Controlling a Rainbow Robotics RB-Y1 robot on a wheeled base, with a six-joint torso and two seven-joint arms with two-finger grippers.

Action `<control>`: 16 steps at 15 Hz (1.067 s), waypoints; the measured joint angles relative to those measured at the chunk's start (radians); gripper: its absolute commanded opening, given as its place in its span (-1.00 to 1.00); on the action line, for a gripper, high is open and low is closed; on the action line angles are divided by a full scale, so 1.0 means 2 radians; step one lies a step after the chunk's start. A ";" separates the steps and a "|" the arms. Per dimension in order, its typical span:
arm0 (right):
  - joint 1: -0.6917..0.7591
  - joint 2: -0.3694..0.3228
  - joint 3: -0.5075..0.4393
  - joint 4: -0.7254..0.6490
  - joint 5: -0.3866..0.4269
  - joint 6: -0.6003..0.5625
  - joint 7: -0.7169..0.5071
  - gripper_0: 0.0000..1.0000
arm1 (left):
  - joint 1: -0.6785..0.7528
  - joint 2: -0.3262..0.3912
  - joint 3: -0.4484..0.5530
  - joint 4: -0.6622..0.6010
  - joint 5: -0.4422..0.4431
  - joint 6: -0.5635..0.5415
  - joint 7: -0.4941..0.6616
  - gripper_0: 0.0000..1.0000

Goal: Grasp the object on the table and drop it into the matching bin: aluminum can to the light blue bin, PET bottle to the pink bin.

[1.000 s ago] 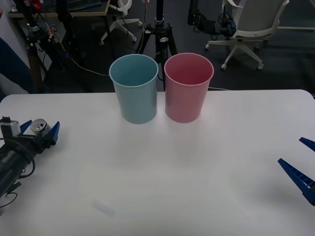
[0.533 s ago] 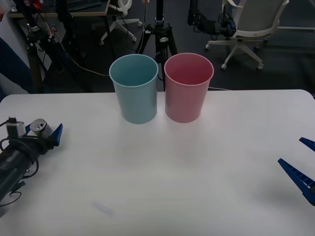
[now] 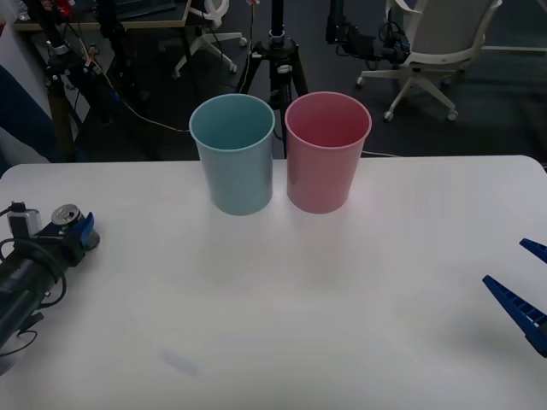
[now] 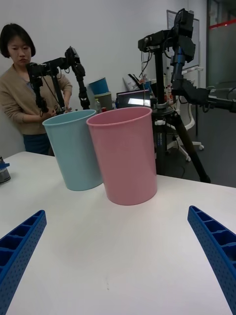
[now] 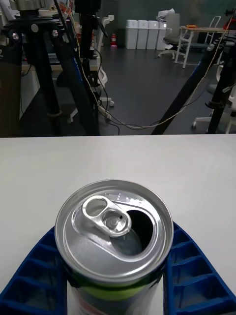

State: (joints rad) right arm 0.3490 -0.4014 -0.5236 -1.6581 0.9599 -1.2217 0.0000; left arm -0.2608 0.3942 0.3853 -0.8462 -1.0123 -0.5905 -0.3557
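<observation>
The aluminum can (image 3: 66,214) stands upright at the far left of the white table (image 3: 299,299). Its silver top with pull tab (image 5: 114,224) faces up in the left wrist view. My left gripper (image 3: 68,229) is shut on the can, a blue finger (image 5: 194,275) pressed against each side of its body. The light blue bin (image 3: 232,154) and the pink bin (image 3: 328,152) stand side by side at the table's far middle, well to the right of the can. My right gripper (image 3: 526,282) rests open near the table's right edge, facing the light blue bin (image 4: 73,147) and the pink bin (image 4: 125,155).
The wide tabletop lies bare between the can and the bins. Beyond the far edge stand a tripod (image 3: 275,60) and office chairs (image 3: 432,51). A faint mark (image 3: 179,363) shows on the table near the front.
My left gripper's fingers have drawn in from a wide stance on either side of the can until they press against it. The right arm has not moved.
</observation>
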 measured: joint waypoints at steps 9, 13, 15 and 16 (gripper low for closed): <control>0.000 0.000 0.000 0.000 0.000 0.000 0.000 1.00 | 0.027 0.002 0.005 -0.044 0.005 -0.041 0.006 -1.00; 0.000 0.000 0.000 0.000 0.000 0.000 0.000 1.00 | 0.093 0.007 -0.019 -0.156 0.023 -0.038 0.026 -1.00; 0.000 0.000 0.000 0.000 0.000 0.000 0.000 1.00 | 0.126 0.017 -0.041 -0.214 0.046 -0.019 0.036 -1.00; 0.000 0.000 0.000 0.000 0.000 0.000 0.000 1.00 | 0.142 0.024 -0.054 -0.241 0.057 -0.006 0.040 -1.00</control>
State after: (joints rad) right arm 0.3490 -0.4014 -0.5236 -1.6581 0.9599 -1.2217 0.0000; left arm 0.0234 0.4414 0.2780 -1.3274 -0.8977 -0.6024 -0.2756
